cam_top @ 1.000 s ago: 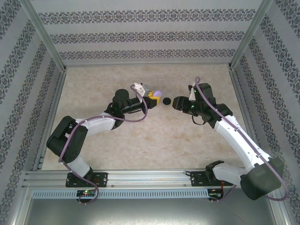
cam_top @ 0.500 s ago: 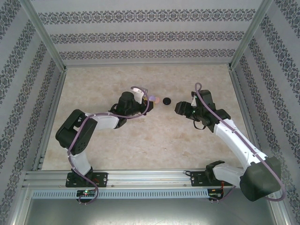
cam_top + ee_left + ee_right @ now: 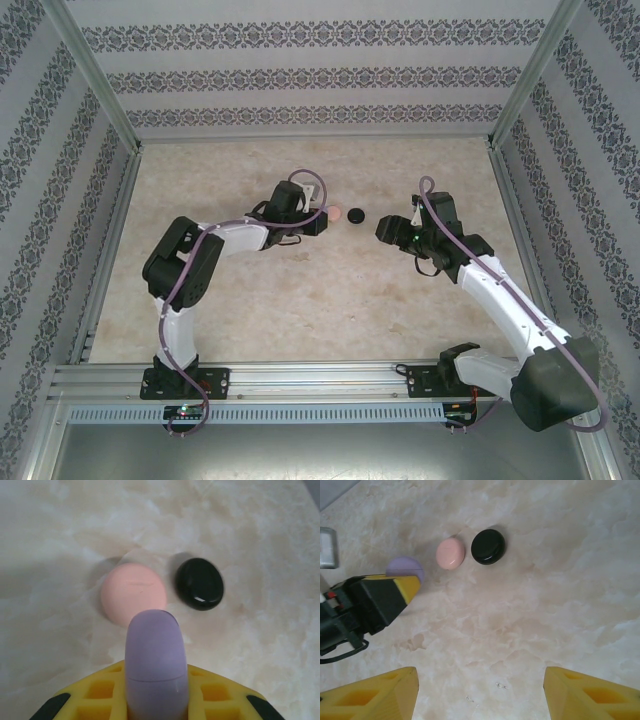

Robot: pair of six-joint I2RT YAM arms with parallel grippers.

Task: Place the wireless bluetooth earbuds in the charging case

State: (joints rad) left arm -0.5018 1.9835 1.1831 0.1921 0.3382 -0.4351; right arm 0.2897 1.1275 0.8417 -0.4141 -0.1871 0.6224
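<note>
Charging cases number three: purple case (image 3: pixel 154 665), pink case (image 3: pixel 133 600), black case (image 3: pixel 199 583).

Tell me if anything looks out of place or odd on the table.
Nothing stands out. The pink case and black case lie shut, close together, on the table. The purple case, also shut, is clamped in the left gripper. No spills or damage.

My fingers (image 3: pixel 375 695) are yellow, left and right alike. The lilac case (image 3: pixel 154 655) contrasts with the pale pink case (image 3: pixel 133 600) and glossy black case (image 3: pixel 199 583) on the cream marbled table (image 3: pixel 260 650). The walls (image 3: pixel 300 80) bear grey, perhaps floral, bands.
</note>
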